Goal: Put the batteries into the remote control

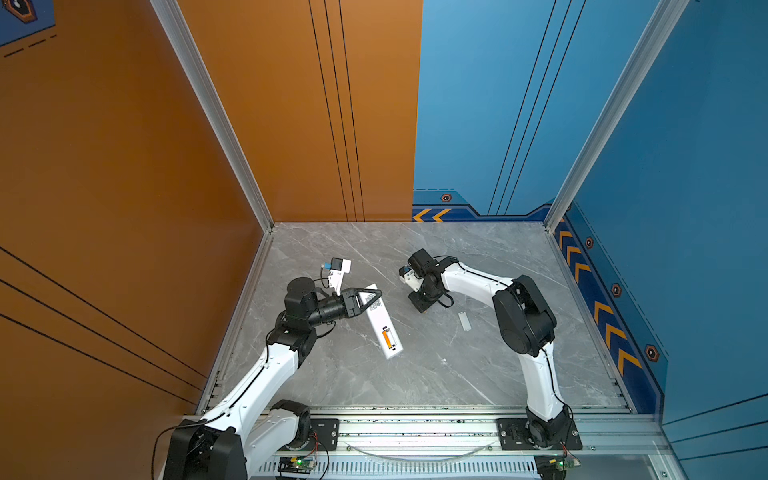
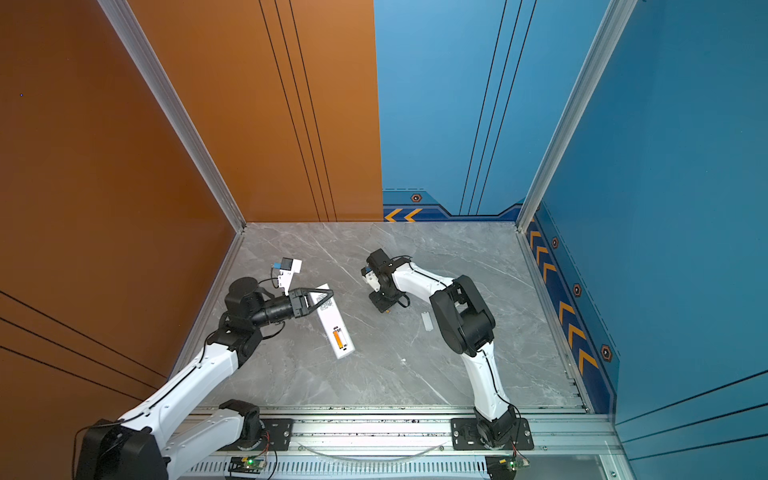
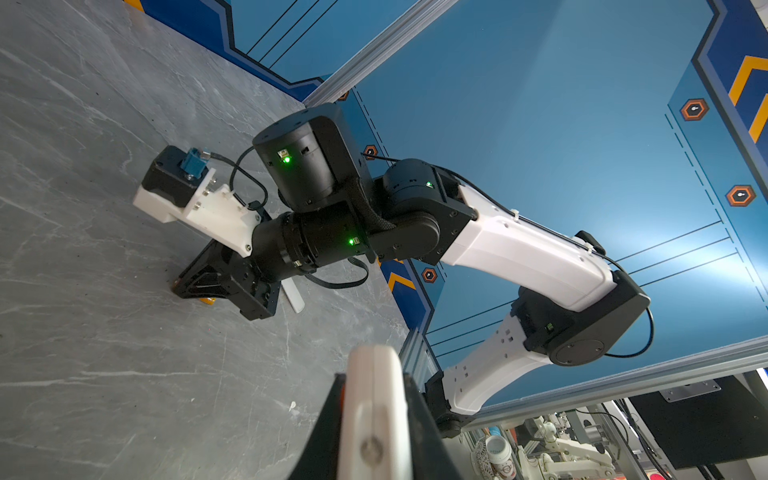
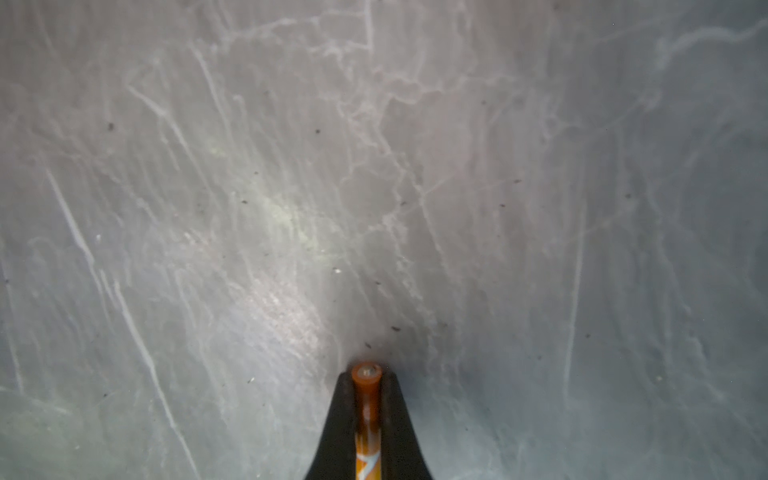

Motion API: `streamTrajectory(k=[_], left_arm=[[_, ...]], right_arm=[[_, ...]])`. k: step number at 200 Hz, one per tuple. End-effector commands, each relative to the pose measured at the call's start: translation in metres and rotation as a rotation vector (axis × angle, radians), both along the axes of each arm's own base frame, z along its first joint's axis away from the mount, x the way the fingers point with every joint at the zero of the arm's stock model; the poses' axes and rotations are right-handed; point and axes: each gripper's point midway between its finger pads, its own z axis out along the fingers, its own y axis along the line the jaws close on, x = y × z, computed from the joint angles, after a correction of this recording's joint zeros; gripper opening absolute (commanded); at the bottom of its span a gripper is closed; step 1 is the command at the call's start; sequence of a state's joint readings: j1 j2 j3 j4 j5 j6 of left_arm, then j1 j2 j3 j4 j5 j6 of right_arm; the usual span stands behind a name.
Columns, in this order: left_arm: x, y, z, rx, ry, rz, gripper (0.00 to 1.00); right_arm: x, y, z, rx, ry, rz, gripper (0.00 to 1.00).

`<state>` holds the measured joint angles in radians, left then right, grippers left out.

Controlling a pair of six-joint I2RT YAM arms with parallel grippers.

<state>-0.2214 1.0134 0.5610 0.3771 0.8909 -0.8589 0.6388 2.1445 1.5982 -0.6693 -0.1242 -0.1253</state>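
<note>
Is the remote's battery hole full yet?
Half full. In both top views one orange battery sits in the remote control, beside an empty white slot. The right gripper is shut on the second battery.

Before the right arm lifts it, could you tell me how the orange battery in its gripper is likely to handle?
The battery looks rigid and probably light. Its round, glossy body could slip or roll if released on the table. The right gripper pinches it along its length.
</note>
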Motion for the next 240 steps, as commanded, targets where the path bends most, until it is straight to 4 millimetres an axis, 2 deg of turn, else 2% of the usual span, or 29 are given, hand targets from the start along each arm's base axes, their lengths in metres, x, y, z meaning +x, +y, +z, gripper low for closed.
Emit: streamTrajectory(k=[1, 15, 26, 28, 31, 37, 41, 59, 103, 131, 166, 201, 240], left_arm=[[0.001, 0.003, 0.005, -0.012, -0.024, 0.003, 0.00], [0.001, 0.005, 0.002, -0.009, -0.019, 0.009, 0.00], [0.002, 0.007, -0.001, -0.007, -0.014, 0.017, 0.00], [0.002, 0.008, -0.002, -0.006, -0.012, 0.019, 0.00], [0.003, 0.009, -0.003, -0.006, -0.010, 0.023, 0.00], [0.003, 0.010, -0.004, -0.004, -0.008, 0.029, 0.00], [0.004, 0.011, -0.006, -0.002, -0.005, 0.034, 0.00], [0.006, 0.015, -0.011, 0.001, 0.006, 0.055, 0.00], [0.009, 0.020, -0.014, 0.004, 0.012, 0.077, 0.00], [0.008, 0.022, -0.015, 0.004, 0.015, 0.087, 0.00], [0.008, 0.023, -0.014, 0.003, 0.013, 0.089, 0.00], [0.008, 0.023, -0.014, 0.004, 0.013, 0.092, 0.00], [0.008, 0.023, -0.014, 0.004, 0.013, 0.092, 0.00]], right_arm=[[-0.036, -0.005, -0.005, -0.070, 0.050, 0.121, 0.01], [-0.047, -0.004, -0.003, -0.060, 0.061, 0.140, 0.01], [-0.054, -0.007, -0.009, -0.069, 0.084, 0.144, 0.01], [-0.053, -0.006, 0.000, -0.057, 0.068, 0.144, 0.01], [-0.055, -0.007, 0.003, -0.053, 0.065, 0.144, 0.01], [-0.057, -0.009, 0.004, -0.053, 0.066, 0.143, 0.01], [-0.066, -0.001, 0.004, -0.054, 0.067, 0.170, 0.01], [-0.078, -0.001, 0.006, -0.061, 0.067, 0.188, 0.01], [-0.098, -0.005, -0.001, -0.082, 0.084, 0.209, 0.04], [-0.102, -0.007, -0.006, -0.091, 0.087, 0.202, 0.09], [-0.102, -0.009, -0.006, -0.106, 0.073, 0.199, 0.23], [-0.100, -0.006, 0.004, -0.092, 0.047, 0.191, 0.35], [-0.096, -0.005, 0.017, -0.077, 0.015, 0.163, 0.41]])
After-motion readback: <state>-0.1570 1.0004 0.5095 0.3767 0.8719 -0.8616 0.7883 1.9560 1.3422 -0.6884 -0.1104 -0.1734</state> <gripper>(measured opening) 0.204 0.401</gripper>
